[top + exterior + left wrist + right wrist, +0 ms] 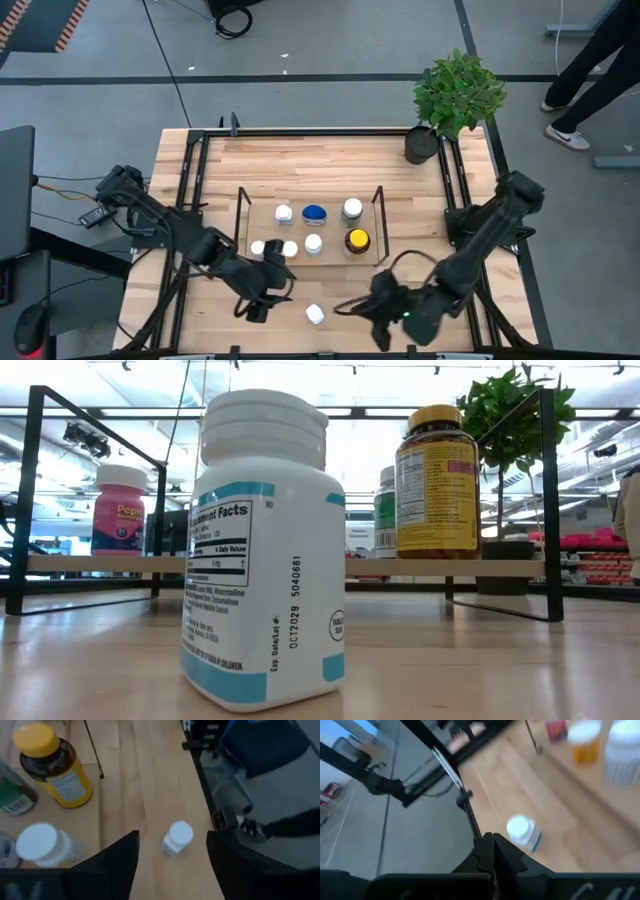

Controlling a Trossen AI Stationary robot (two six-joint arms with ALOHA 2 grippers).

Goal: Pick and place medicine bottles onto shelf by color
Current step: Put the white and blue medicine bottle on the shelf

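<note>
1. The left gripper reaches high over the near table edge, its fingers spread apart and holding nothing.
2. A small white-capped medicine bottle stands on the wood just beyond those fingers.
3. The right gripper, pinched closed and empty, hovers near that bottle's other side.
4. The black wire shelf holds the other bottles.

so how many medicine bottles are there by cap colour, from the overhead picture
white-capped round bottles: 6, five on the thin black rod shelf, e.g., and one loose on the wooden table
blue-capped bottle: 1
yellow-capped amber bottle: 1
total: 8
</note>
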